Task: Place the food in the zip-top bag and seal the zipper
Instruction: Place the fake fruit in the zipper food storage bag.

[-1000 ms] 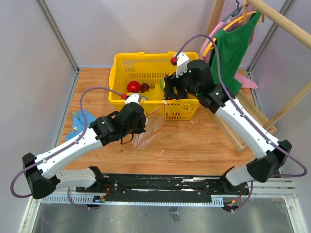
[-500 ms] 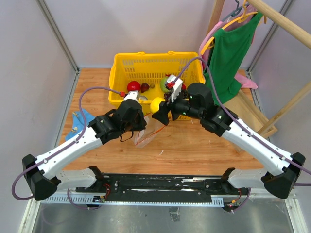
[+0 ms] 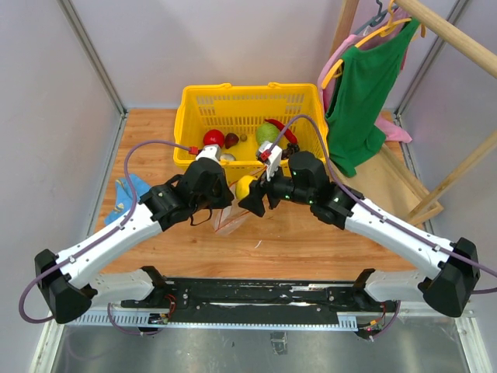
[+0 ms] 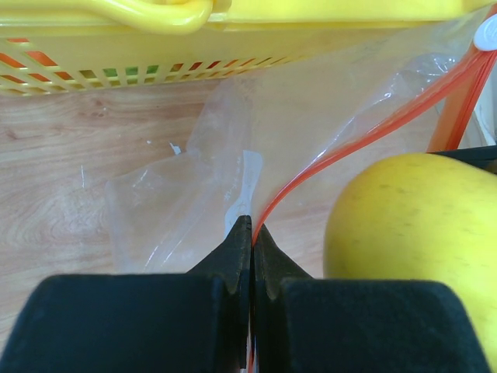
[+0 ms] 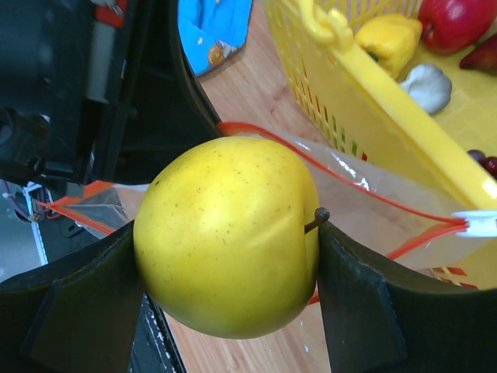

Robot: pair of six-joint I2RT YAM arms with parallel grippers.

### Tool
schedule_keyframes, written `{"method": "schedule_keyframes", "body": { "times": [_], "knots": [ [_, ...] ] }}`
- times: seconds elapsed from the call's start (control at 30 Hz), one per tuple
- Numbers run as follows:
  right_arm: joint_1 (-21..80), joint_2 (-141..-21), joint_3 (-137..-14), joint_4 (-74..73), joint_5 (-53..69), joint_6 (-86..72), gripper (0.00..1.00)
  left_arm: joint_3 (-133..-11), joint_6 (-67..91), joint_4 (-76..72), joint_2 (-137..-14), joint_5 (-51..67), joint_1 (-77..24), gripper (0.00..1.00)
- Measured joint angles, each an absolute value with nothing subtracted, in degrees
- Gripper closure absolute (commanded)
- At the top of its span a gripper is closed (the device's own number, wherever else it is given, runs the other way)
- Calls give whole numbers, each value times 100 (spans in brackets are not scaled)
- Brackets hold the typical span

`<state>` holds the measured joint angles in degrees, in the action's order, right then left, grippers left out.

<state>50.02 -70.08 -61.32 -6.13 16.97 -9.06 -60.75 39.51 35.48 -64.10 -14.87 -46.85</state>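
Note:
My right gripper is shut on a round yellow fruit with a short brown stem and holds it over the open mouth of the zip-top bag. My left gripper is shut on the bag's red-orange zipper strip and holds the bag up just in front of the yellow basket. The yellow fruit also shows at the right of the left wrist view. The zipper's whitish end piece sits by the basket wall. Red, green and yellow food lies in the basket.
A blue cloth lies on the wooden table at the left. A green garment hangs from a wooden rack at the back right. Grey walls close the left and back sides.
My right arm has carried the yellow fruit out of the basket, forward and left, down to the bag's mouth. My left gripper has kept hold of the bag.

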Motion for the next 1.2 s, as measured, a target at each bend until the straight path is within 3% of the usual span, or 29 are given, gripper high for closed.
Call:
{"method": "schedule_keyframes", "body": {
  "times": [0.1,0.23,0.6,1.2],
  "knots": [
    [5002,-7094,-5983,-582,1664,-915,62,-6034,3951,3514,-6401,-1439,-4650,100],
    [5002,-7314,-5961,-607,1481,-921,54,-5999,3953,3479,-6381,-1415,-4613,99],
    [5015,-7784,-6440,-1374,1026,-899,0,-5996,3946,3479,-6239,-1326,-4587,100],
    [5017,-7780,-7660,-2327,937,-742,2,-6224,3826,4001,-6219,-1321,-4584,100]
  ]
}}
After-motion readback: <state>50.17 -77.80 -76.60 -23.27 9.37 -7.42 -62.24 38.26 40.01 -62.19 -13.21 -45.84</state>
